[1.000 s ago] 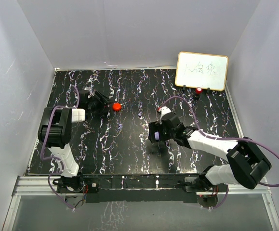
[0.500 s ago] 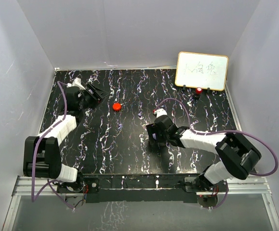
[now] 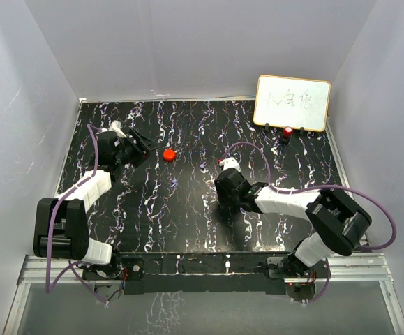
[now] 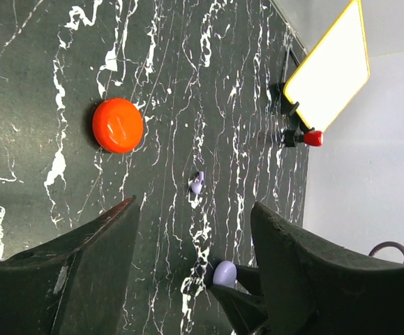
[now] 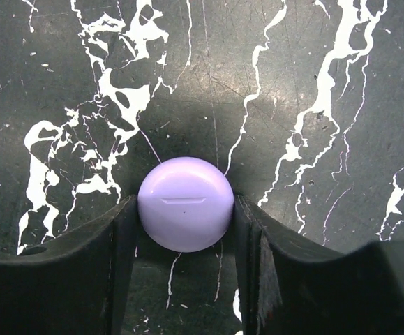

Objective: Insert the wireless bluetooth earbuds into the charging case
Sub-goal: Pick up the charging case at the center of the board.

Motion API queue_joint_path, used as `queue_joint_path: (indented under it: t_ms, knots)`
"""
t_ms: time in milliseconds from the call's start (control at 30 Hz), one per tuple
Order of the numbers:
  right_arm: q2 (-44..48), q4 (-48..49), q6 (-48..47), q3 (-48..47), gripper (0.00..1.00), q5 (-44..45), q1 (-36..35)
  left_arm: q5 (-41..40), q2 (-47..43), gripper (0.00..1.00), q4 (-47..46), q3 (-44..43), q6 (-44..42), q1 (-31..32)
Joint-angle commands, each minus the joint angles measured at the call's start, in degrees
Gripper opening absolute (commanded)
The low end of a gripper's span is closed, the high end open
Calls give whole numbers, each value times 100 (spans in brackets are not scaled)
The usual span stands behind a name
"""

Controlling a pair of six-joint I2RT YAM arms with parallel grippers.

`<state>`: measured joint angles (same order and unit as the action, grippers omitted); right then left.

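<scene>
My right gripper (image 5: 185,209) is shut on a pale purple round case (image 5: 185,203), its lid closed, low over the black marbled table. In the top view this gripper (image 3: 222,187) is at mid-table. My left gripper (image 4: 192,209) is open and empty; in the top view (image 3: 139,144) it sits at the far left, just left of a red round case (image 3: 168,154). The left wrist view shows the red case (image 4: 118,125), one tiny pale purple earbud (image 4: 197,183) lying on the table beyond it, and the held purple case (image 4: 224,273). No red earbud shows.
A white board with a yellow frame (image 3: 292,102) stands at the far right, with a small red-topped object (image 3: 287,131) at its foot. Grey walls enclose the table (image 3: 188,223) on three sides.
My left gripper drew back from the red case toward the far left, then settled just left of it. My right gripper shifted slightly farther and left, and closed on the purple case.
</scene>
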<state>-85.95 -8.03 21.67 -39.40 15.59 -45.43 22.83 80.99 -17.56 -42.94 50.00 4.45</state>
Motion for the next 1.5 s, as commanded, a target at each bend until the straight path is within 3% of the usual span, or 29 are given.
queue_joint_path:
  t_ms: [0,167,300,567,800,1067,1467]
  knots:
    - [-187,-392,157,-279,43,208,-193,450,-228,64,56,-83,-104,-5]
    - [-152,-450,-85,-519,31,390,-263,931,-82,64,-22,-199,-100,36]
    - [15,152,-795,-608,28,210,-268,1318,7,64,-101,-234,-93,64]
    - [190,1983,-2505,-417,26,-889,-235,1991,68,65,-299,-99,15,106]
    - [117,3091,-3107,-413,25,-2408,212,2452,131,66,-678,147,99,233]
    - [-534,3167,-3348,-1149,23,-3664,600,2722,347,65,-964,207,83,601]
    - [-1227,2835,-3316,-2046,20,-4234,745,2477,499,56,-1263,390,112,926]
